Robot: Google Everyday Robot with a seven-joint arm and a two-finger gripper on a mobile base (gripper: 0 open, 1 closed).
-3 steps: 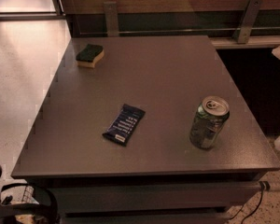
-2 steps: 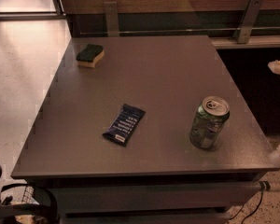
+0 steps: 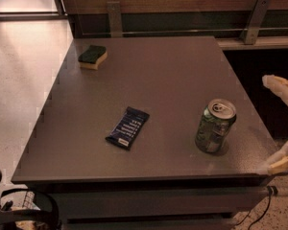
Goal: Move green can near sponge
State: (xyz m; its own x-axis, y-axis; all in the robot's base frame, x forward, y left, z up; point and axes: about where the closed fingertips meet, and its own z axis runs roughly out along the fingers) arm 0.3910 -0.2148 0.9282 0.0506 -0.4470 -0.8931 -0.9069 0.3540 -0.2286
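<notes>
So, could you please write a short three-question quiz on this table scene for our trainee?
1. True or false: the green-and-silver metal drink can stands upright on the grey table.
2. What lies flat on the table, apart from the can and the green-topped yellow rectangular sponge? A) a dark blue snack wrapper B) a fork C) a cup
3. Fill in: the open two-finger tool is at the view's ___ edge, beside the can.
Key: 1 true; 2 A; 3 right.
</notes>
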